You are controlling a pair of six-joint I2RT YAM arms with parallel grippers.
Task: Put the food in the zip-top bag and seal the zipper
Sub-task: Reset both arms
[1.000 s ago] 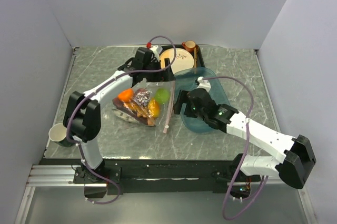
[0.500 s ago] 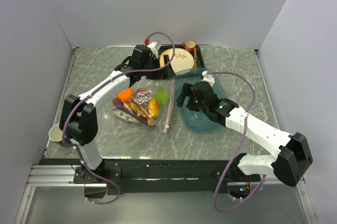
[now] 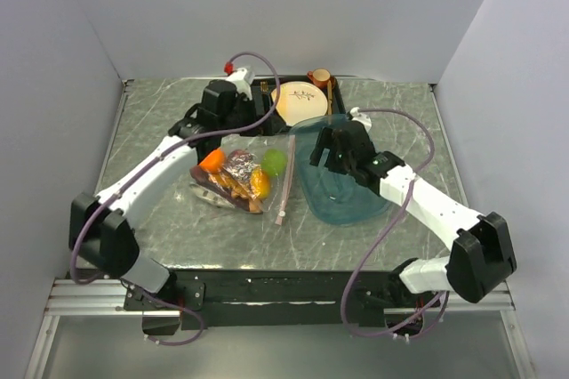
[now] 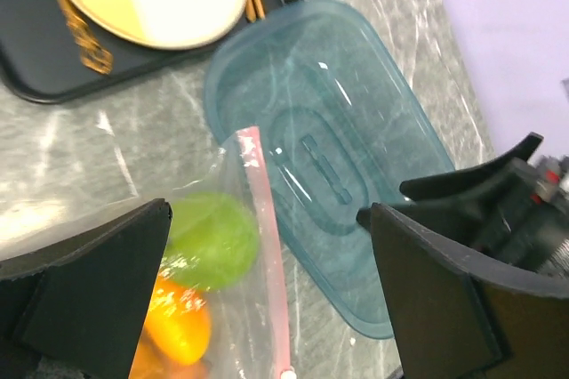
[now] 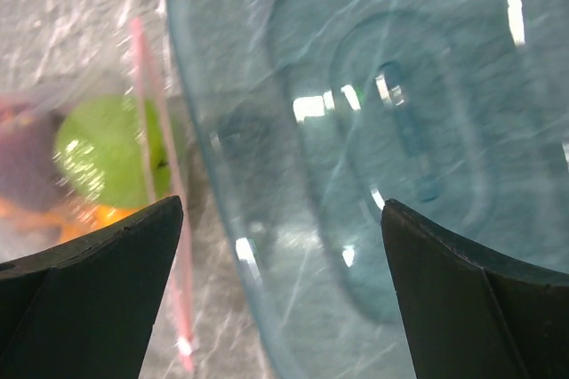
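Observation:
The clear zip-top bag (image 3: pixel 238 176) lies flat at mid-table with the food inside: an orange (image 3: pixel 212 160), a green apple (image 3: pixel 274 162), a purple piece (image 3: pixel 239 165) and orange-yellow pieces (image 3: pixel 259 183). Its pale pink zipper (image 3: pixel 285 179) runs along the right edge. My left gripper (image 3: pixel 242 123) hovers open and empty above the bag's far end. My right gripper (image 3: pixel 318 149) hovers open and empty over the teal tray, right of the zipper. The left wrist view shows the green apple (image 4: pixel 209 237) and zipper (image 4: pixel 267 245); the right wrist view shows the apple (image 5: pixel 107 152) and zipper (image 5: pixel 156 174).
A teal translucent oval tray (image 3: pixel 351 197) lies right of the bag, close to the zipper. A cream-and-orange plate (image 3: pixel 298 101) sits on a black tray (image 3: pixel 267 85) at the back, with a brown cup (image 3: pixel 320 77) beside it.
My left gripper has drawn back from the bag toward the far left. My right gripper has moved away from me, over the teal tray. The bag and food have not moved.

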